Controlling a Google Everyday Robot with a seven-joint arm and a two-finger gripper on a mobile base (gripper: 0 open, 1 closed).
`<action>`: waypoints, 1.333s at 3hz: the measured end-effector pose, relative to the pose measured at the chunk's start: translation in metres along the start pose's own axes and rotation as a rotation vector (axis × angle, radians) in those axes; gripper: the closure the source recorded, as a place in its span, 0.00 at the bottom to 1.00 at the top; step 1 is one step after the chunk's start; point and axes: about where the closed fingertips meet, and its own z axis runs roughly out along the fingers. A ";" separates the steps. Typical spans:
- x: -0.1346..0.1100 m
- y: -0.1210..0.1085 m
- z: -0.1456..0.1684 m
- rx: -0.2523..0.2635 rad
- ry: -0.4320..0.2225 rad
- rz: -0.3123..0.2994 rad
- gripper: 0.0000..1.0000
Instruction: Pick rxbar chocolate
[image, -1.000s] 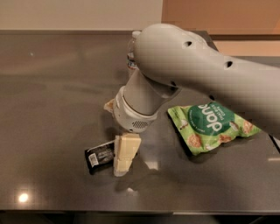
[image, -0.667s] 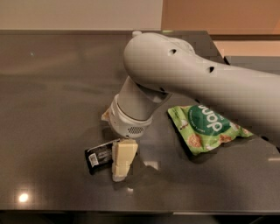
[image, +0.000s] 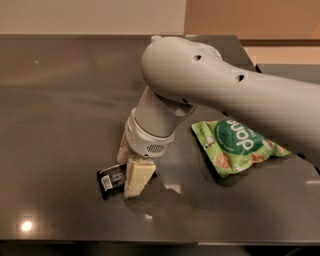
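Observation:
The rxbar chocolate (image: 112, 180), a small flat black bar with white text, lies on the dark table (image: 60, 110) at the front left of centre. My gripper (image: 125, 175) points down at the bar's right end, low over the table. One cream finger (image: 137, 178) stands in front of the bar's right end and hides it. The other finger (image: 122, 148) shows just behind it. The fingers stand apart, with the bar's end between them. The bar rests flat on the table.
A green snack bag (image: 239, 146) lies on the table to the right of the gripper. My large grey arm (image: 225, 95) reaches in from the right above the bag. The table's front edge (image: 150, 241) runs close below the bar.
The arm has swung left and lower, bringing the gripper closer down over the bar's right end. The bar and the green bag have not moved.

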 end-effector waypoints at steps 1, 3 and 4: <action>-0.002 0.000 -0.005 0.000 0.000 0.000 0.76; 0.001 0.000 -0.028 0.023 -0.021 0.021 1.00; -0.003 0.000 -0.062 0.044 -0.055 0.037 1.00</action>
